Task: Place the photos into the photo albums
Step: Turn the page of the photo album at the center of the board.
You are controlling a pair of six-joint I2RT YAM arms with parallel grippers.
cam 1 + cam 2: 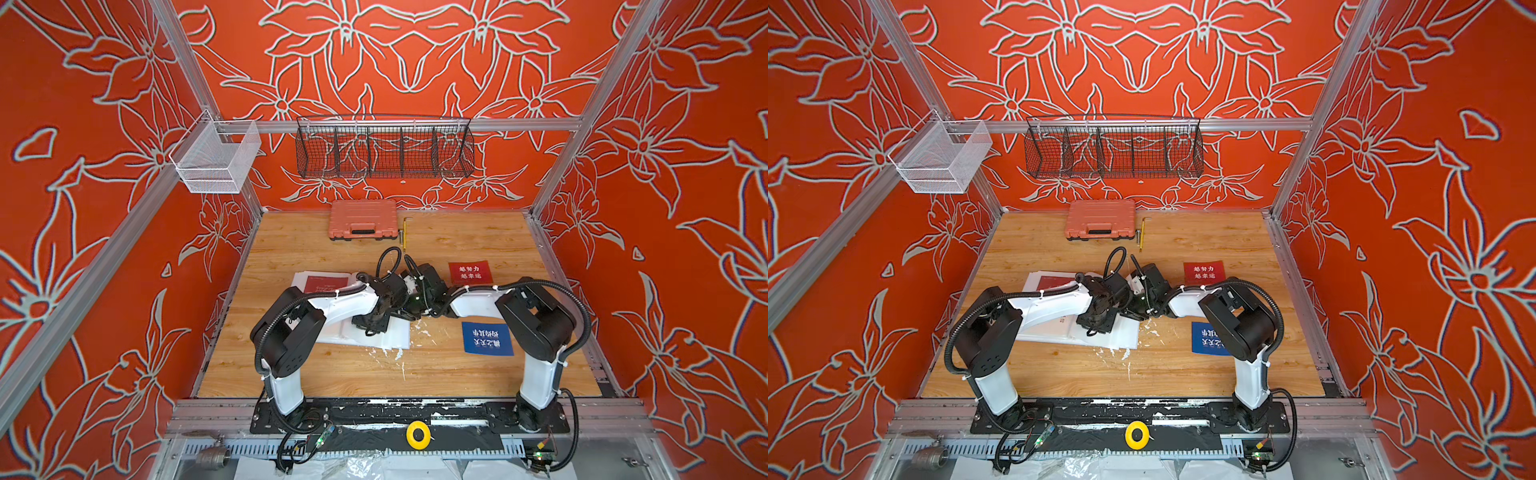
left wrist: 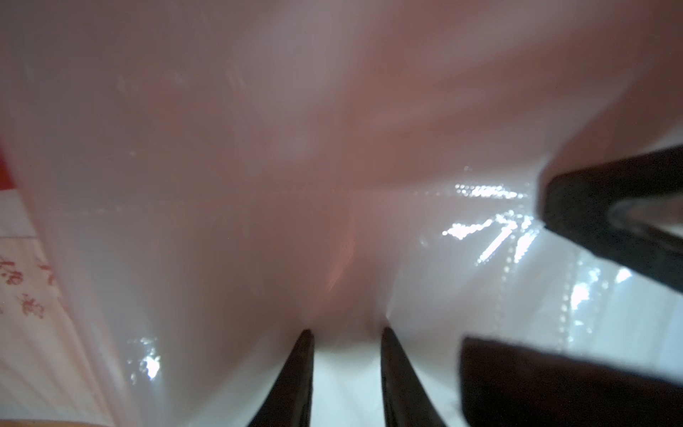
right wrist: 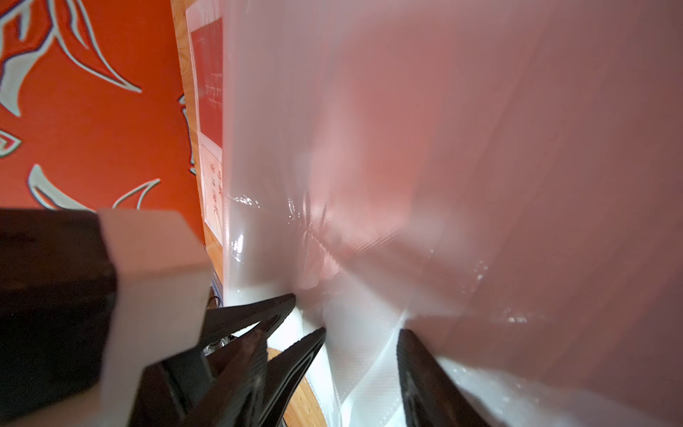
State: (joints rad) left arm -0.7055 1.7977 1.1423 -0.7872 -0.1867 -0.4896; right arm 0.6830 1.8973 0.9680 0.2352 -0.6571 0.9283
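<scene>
Orange floral walls [image 1: 415, 62]; wood-grain floor [image 1: 457, 374]; wire basket [image 1: 384, 151], probably rail-hung.

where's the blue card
In both top views the blue card lies on the table, right side, between the album and the right arm, nearer the robot than the red card.

The album [image 1: 395, 336] lies open on the desk [image 1: 332, 374]; its sleeve page [image 2: 258, 185] rises just beyond the left fingers [image 2: 292, 380] and right fingers [image 3: 425, 380]. Right of the right fingers, the far card [image 1: 470, 272] lies behind and the near card [image 1: 487, 338] before. The case [image 1: 363, 219] sits well behind.
</scene>
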